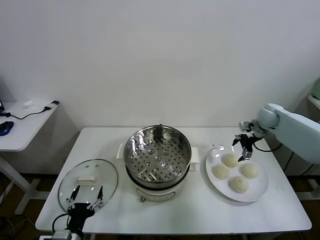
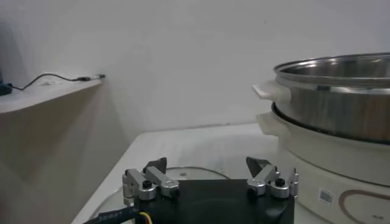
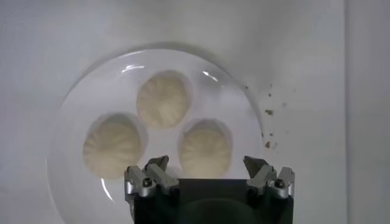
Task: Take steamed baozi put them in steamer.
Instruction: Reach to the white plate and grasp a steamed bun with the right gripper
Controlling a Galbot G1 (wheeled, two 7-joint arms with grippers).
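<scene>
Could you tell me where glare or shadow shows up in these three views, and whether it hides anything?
Head view: the steamer mirrors the room light, its holes still plain; the glass lid carries faint reflections. Right wrist view: bright arcs of glare on the plate, and only three baozi show above the right gripper. Left wrist view: even light; the left gripper hides the lid's near part.

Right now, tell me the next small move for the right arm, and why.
Probably lower the right end effector onto the nearest baozi. Its fingers are open above the plate, all four buns still lie there, and the steamer holds none. The left end effector waits over the glass lid.
</scene>
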